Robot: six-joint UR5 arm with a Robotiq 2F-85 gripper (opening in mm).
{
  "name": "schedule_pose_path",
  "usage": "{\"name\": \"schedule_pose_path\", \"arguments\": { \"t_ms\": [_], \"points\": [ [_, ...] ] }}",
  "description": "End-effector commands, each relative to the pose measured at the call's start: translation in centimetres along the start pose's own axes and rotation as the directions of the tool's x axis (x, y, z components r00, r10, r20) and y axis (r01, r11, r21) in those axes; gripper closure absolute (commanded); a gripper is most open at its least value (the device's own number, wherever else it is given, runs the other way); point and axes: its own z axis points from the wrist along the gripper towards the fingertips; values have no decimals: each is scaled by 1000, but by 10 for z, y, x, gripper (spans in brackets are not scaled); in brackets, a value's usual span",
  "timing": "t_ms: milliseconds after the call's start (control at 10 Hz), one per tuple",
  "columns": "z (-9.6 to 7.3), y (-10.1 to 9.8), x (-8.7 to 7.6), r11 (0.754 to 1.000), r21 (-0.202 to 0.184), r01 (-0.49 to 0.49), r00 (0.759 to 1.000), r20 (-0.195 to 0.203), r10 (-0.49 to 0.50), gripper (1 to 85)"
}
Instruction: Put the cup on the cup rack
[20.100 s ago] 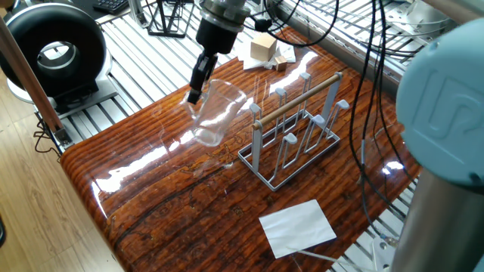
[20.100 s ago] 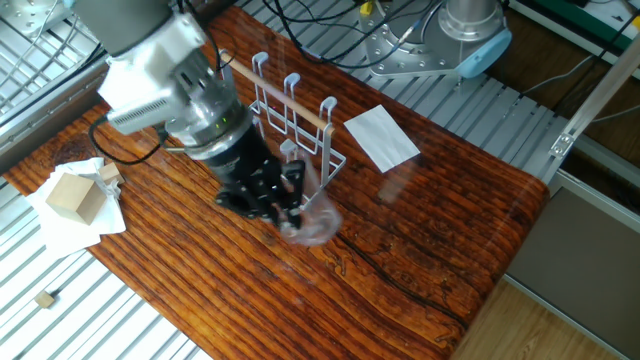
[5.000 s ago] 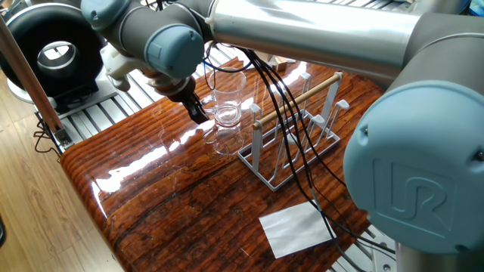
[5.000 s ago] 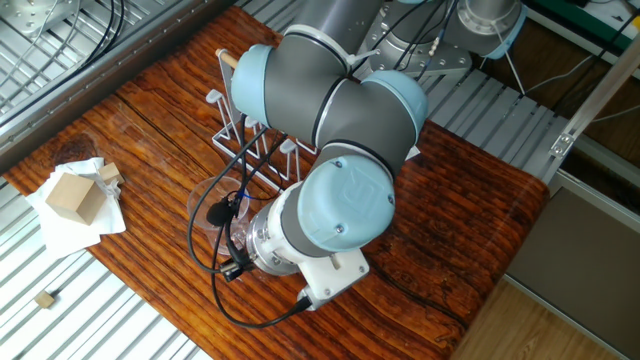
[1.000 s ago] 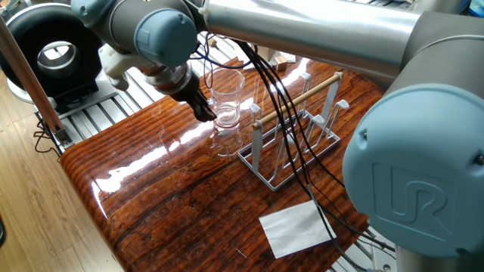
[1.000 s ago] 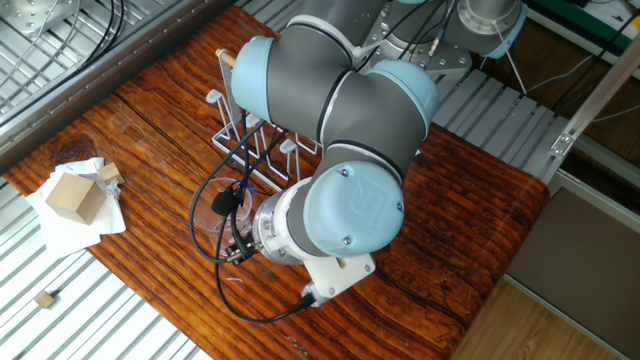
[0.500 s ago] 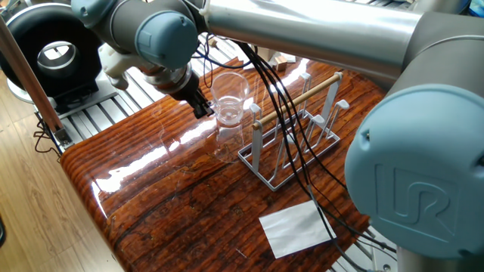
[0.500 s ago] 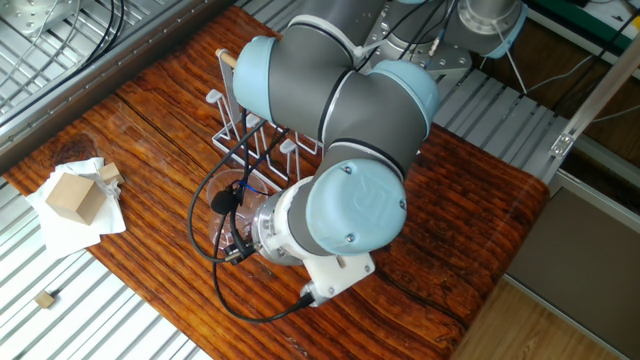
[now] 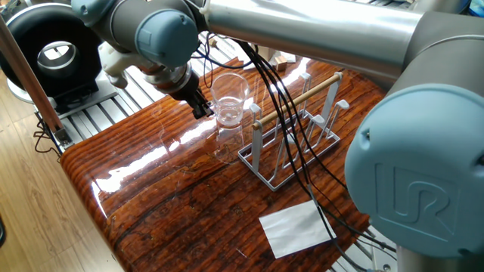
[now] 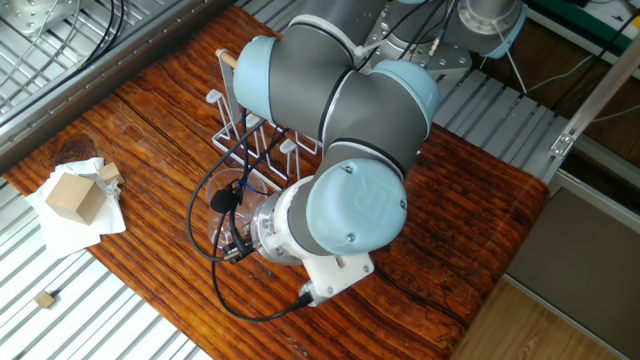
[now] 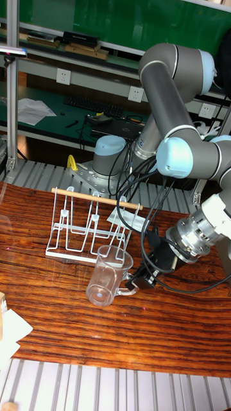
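The gripper [image 11: 136,280] is clamped on the handle of the glass cup [image 11: 110,274], holding it upright and slightly tilted, just above the wooden table [image 11: 77,324]. In the tall fixed view the cup hangs at about five o'clock from the cup rack [image 11: 88,226], just beside its front pegs.

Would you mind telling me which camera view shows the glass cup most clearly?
The tall fixed view: the cup shows whole, held by the pincer. One fixed view shows the cup against cables; in the other fixed view the arm hides most of it.
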Motion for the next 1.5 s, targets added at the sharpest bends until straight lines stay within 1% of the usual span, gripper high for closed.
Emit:
{"name": "schedule_pose_path", "arguments": {
  "t_ms": [0, 100, 300, 500, 600, 700, 800, 900, 1000, 1100, 1200, 1300, 1400],
  "points": [
    [-9, 10, -11, 998, -64, -27, 997, 70, 31, 847],
    [-18, 12, -12, 995, -91, -30, 994, 103, 40, 847],
    [-34, 15, -13, 990, -129, -61, 986, 147, 80, 847],
    [-44, 17, -17, 985, -148, -84, 976, 186, 111, 847],
    [-49, 18, -19, 983, -161, -94, 969, 213, 127, 847],
    [-55, 20, -24, 977, -184, -107, 956, 251, 152, 847],
    [-62, 22, -26, 971, -206, -119, 945, 278, 175, 847],
    [-70, 23, -27, 962, -232, -146, 929, 303, 214, 847],
    [-77, 22, -28, 954, -257, -152, 914, 331, 235, 847],
    [-81, 20, -31, 948, -274, -160, 898, 359, 255, 847],
    [-85, 21, -32, 938, -297, -178, 883, 372, 285, 847],
    [-92, 25, -40, 918, -347, -191, 854, 403, 330, 847],
    [-95, 25, -40, 911, -367, -189, 840, 420, 344, 847]
  ]
}}
